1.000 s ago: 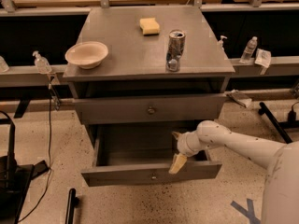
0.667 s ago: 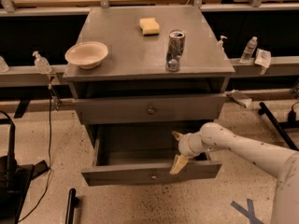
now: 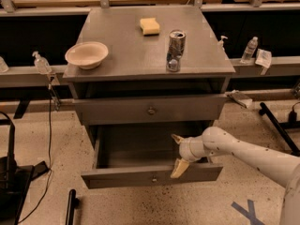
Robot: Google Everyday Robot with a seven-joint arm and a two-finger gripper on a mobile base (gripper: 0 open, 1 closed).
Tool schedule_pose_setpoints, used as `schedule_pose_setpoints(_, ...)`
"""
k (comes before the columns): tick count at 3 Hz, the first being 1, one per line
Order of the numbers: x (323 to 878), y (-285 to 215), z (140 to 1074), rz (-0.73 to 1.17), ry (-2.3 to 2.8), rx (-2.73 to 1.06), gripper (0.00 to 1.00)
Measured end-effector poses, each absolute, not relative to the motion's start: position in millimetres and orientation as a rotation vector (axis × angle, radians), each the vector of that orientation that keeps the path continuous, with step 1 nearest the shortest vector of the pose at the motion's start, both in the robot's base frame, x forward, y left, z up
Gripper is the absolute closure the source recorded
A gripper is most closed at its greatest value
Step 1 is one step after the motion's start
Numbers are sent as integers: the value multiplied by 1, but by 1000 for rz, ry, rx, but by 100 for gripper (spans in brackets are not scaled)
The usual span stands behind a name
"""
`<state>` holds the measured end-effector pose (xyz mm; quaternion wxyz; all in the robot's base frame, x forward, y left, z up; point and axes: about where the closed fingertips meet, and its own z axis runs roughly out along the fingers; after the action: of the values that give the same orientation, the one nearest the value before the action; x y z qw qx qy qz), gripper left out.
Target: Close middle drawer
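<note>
The grey cabinet (image 3: pixel 140 60) has its middle drawer (image 3: pixel 140 175) pulled far out: a long shallow grey tray, with a small round knob (image 3: pixel 154 178) on its low front panel. My gripper (image 3: pixel 173 156) is at the right part of that drawer, on the end of my white arm (image 3: pixel 243 156), which reaches in from the right. It is open and empty. One finger (image 3: pixel 176 138) points into the tray. The other finger (image 3: pixel 179 168) lies at the top edge of the front panel. The taller top drawer (image 3: pixel 151 110) above stands slightly out.
On the cabinet top are a beige bowl (image 3: pixel 86 54), a yellow sponge (image 3: pixel 150 26) and a metal can (image 3: pixel 176 50). Small bottles (image 3: pixel 41 62) stand on side ledges. A black stand and cable (image 3: pixel 11 172) are at the left. Blue tape (image 3: pixel 248 212) marks the floor.
</note>
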<state>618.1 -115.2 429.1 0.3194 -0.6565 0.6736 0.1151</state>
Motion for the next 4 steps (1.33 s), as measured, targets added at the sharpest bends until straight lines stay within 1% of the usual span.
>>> schedule_pose_setpoints(2,565,-136,435,216,1744,-1779,0)
schedule_pose_setpoints(3,555,-142,441,200,1734,-1765,2)
schedule_pose_setpoints(4,552,-149,477,316,1659,-1711,32)
